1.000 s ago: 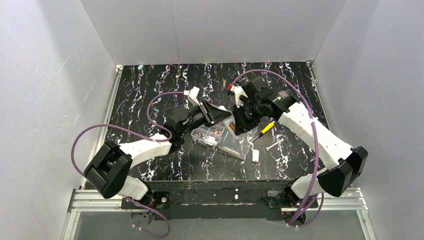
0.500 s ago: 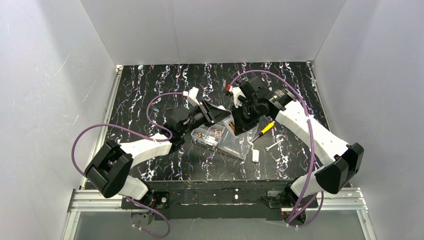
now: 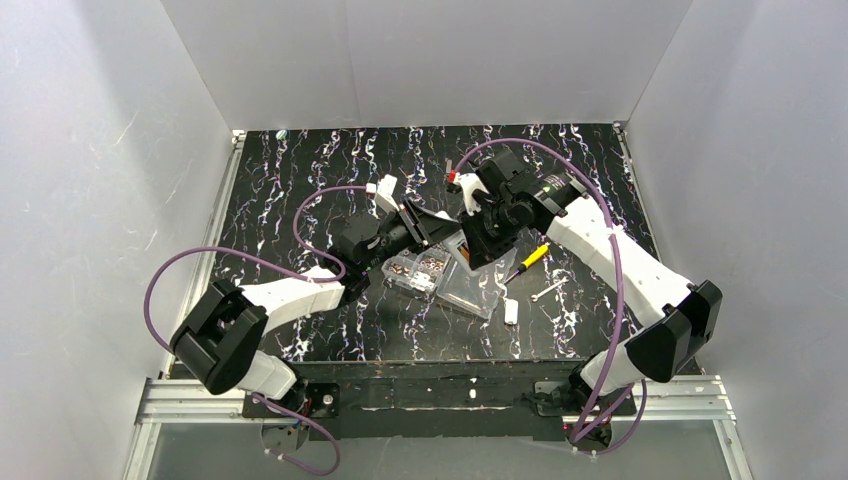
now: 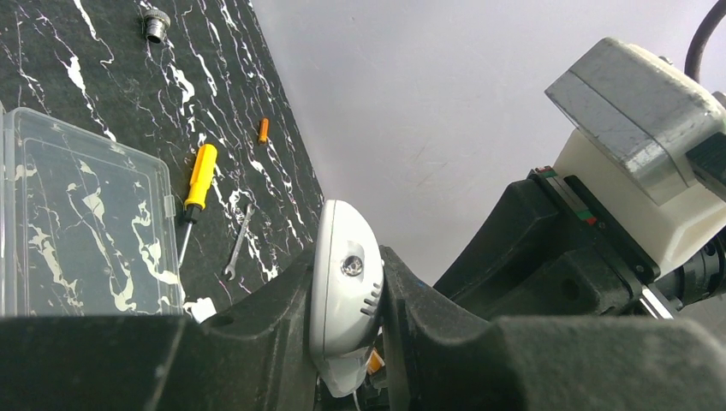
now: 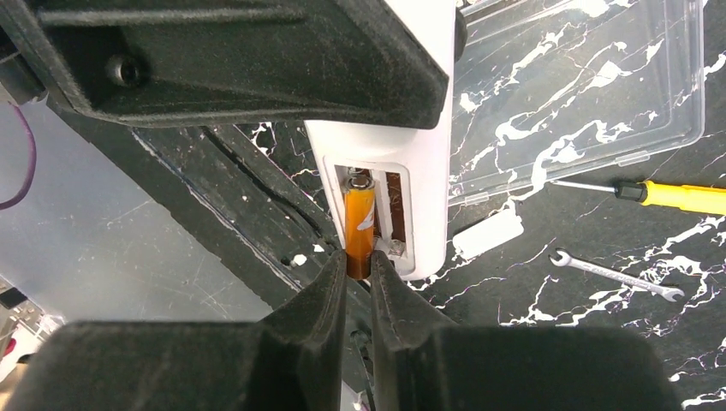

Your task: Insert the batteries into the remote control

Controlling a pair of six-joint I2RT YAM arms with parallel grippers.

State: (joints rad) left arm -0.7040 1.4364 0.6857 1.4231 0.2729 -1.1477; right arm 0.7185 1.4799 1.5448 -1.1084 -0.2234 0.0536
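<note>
One battery [image 5: 359, 224] now lies along the left slot of the rear recess in the remote control [image 5: 417, 163]. Its far end sits against the metal contact and its near end is pinched between the clenched fingers of the right gripper [image 5: 358, 272]; the slot beside it shows bare. The left gripper [image 4: 347, 287] is clamped on the remote control's edges, holding it in the air above the far side of the clear box [image 3: 440, 278] with the recess turned toward the right arm. Compared with a second ago, the right forearm and elbow have swung a little in toward the box and the wrist has crept closer to the left gripper. The left arm and everything around the box sit where they were. That small advance reads as the battery being pushed home, so the first load looks nearly done but not released. A second battery [image 4: 263, 130] lies well beyond the box, past the yellow-handled screwdriver [image 3: 531, 257] and the wrench [image 3: 548, 291] on the box's right, and a white cover [image 3: 511, 311] rests just off its near right corner.
</note>
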